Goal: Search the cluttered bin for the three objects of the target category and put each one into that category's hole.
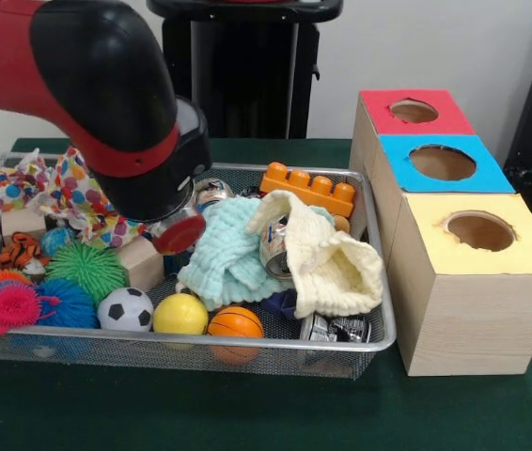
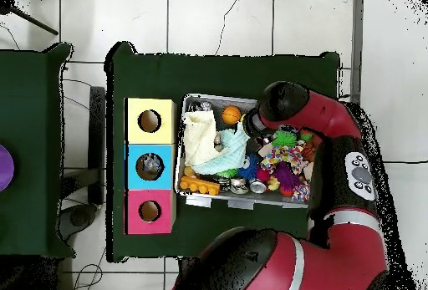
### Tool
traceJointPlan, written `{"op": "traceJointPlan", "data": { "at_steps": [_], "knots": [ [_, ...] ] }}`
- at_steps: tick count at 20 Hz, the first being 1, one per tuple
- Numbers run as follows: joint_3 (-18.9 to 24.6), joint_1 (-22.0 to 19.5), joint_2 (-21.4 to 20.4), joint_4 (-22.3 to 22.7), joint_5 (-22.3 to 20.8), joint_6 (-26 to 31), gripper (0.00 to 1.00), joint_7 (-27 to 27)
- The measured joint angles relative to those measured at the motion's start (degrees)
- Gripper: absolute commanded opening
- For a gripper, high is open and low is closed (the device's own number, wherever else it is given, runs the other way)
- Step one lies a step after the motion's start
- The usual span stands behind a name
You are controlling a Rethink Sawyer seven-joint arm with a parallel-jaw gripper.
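Silver metal cans point(image 1: 275, 246) lie in the wire mesh bin point(image 1: 379, 331), one wrapped in the cream knitted cloth point(image 1: 336, 268) at mid-bin, another point(image 1: 334, 328) at the near right corner, one more point(image 1: 211, 192) by the far rim. Labels on cans not readable. Gripper point(image 1: 178, 232) hangs just left of the wrapped can, beside the pale blue towel point(image 1: 231, 246); only a red round tip shows under the black wrist, so opening and hold cannot be told. Orange toy brick point(image 1: 308, 188) at the far rim. Front row: soccer ball point(image 1: 125, 308), yellow ball point(image 1: 180, 314), small orange basketball point(image 1: 235, 322). Green spiky ball point(image 1: 86, 270) to the left. Right of the bin, three wooden boxes with holes: red top point(image 1: 414, 112), blue top point(image 1: 443, 163), yellow top point(image 1: 479, 231).
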Motion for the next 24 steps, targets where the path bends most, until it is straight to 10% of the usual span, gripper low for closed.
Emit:
{"op": "traceJointPlan", "data": {
  "at_steps": [24],
  "knots": [
    [0.1,-8.2,9.7,-22.5,-7.0,4.9,0.0,-0.6]
  ]
}}
